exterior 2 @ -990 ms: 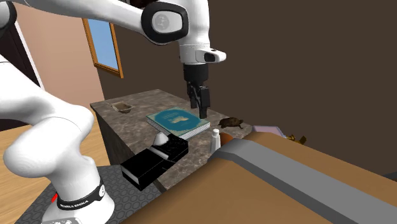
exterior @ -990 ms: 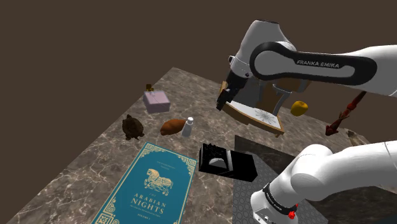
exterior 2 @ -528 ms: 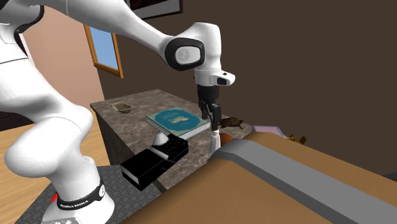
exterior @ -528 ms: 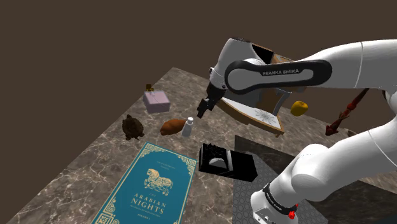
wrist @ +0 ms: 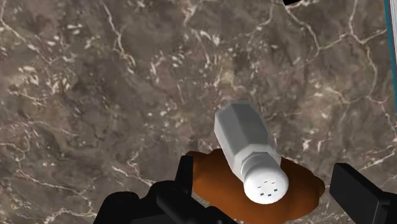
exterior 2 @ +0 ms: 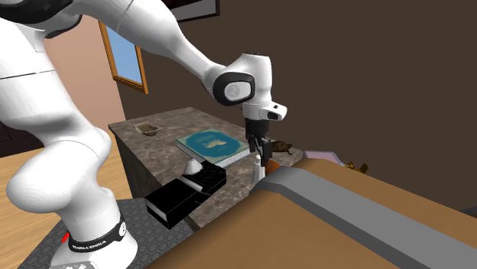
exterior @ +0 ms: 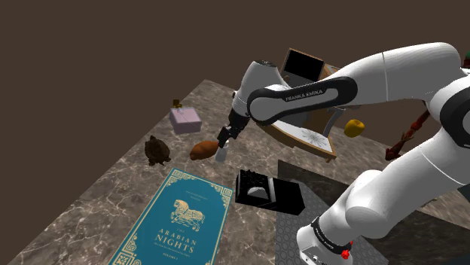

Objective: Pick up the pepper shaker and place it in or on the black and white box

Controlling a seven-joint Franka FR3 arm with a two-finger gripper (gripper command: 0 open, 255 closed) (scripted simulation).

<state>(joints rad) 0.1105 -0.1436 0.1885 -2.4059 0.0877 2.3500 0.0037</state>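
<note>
Pincer open, its fingers apart on either side of the pepper shaker and not touching it. Shaker stands upright on the surface, just beside a brown lump. The black and white box lies near the stand.

Recommendation: descend further, centre on the body below the cap, then close.

A second ago the pincer hung higher, towards the shoulder view's right; it has since come down over the shaker.

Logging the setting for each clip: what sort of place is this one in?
Probably a room in a home, rendered in a simulator: a marble-topped table carries a book titled Arabian Nights and a pale shaker, and a wood-framed window sits in the wall beyond it.
</note>
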